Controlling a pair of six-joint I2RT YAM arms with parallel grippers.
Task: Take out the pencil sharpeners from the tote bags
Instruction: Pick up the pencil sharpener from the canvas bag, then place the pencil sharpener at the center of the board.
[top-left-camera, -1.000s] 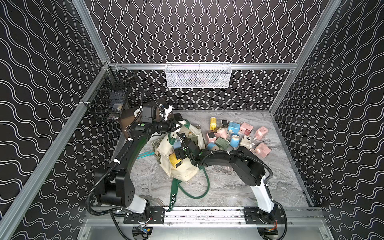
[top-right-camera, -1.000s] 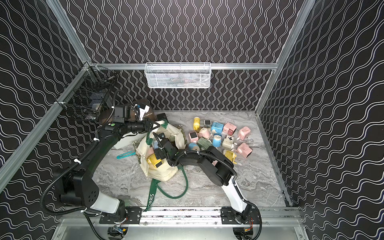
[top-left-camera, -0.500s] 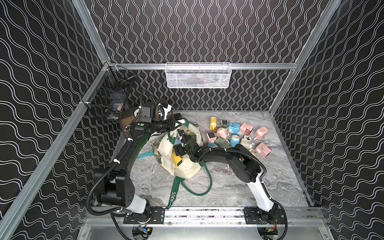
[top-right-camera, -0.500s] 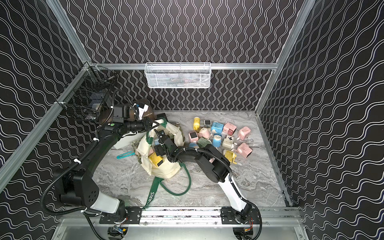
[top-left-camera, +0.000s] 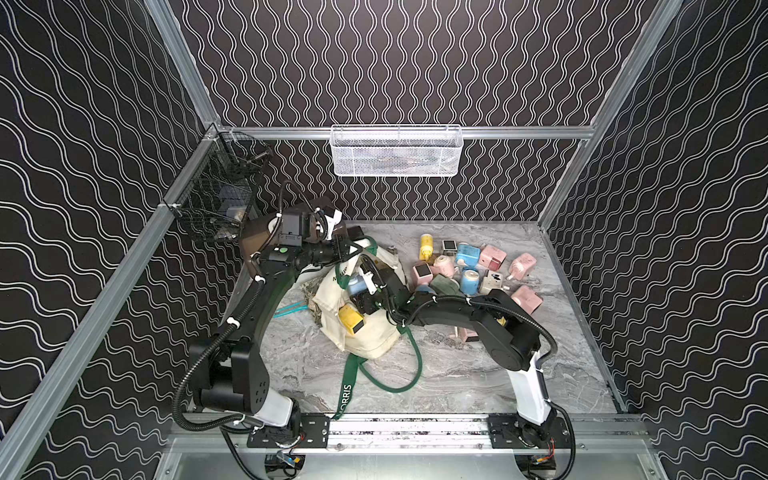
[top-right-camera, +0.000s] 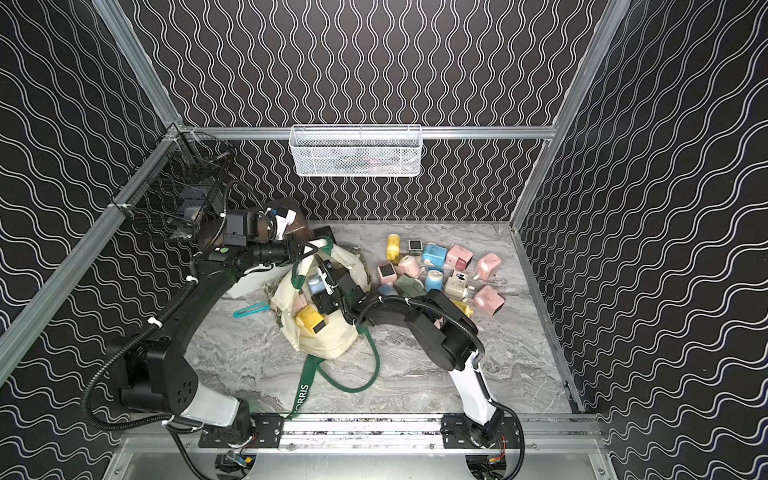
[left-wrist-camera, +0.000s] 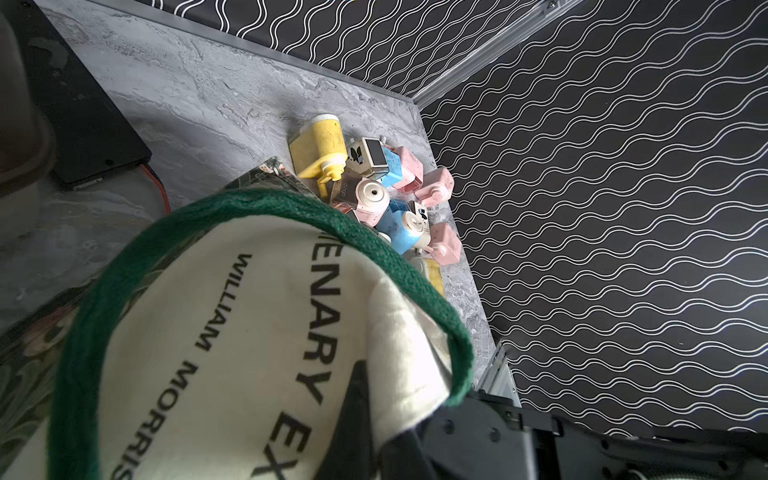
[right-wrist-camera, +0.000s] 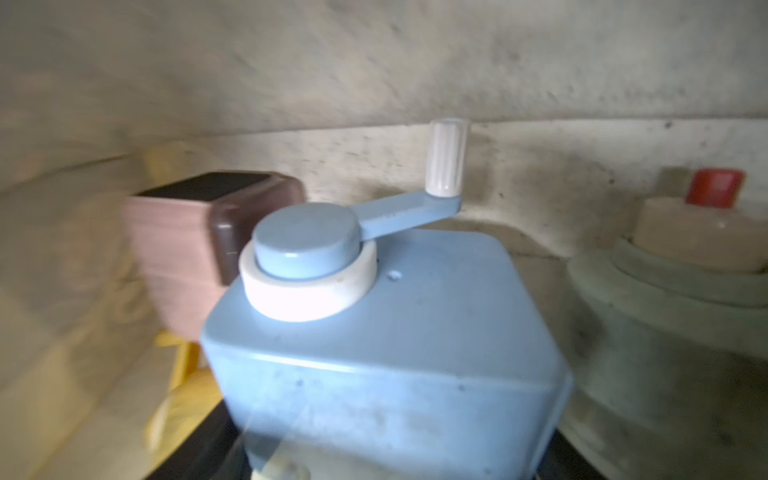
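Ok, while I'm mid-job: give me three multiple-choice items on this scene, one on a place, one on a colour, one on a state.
1. Where is the right gripper?
A) over bare table by the front rail
B) inside the mouth of the tote bag
C) at the white wire basket

2. What colour is the pencil sharpener right before the right wrist camera?
A) pink
B) yellow
C) blue

3. What is the left gripper doing?
A) open above the table
B) shut on a sharpener
C) shut on the tote bag's rim, holding it up

Key:
1 B: both top views show it reaching into the bag's opening.
2 C: its blue body and crank fill the right wrist view.
3 C: in the left wrist view the cream cloth and green strap run into it.
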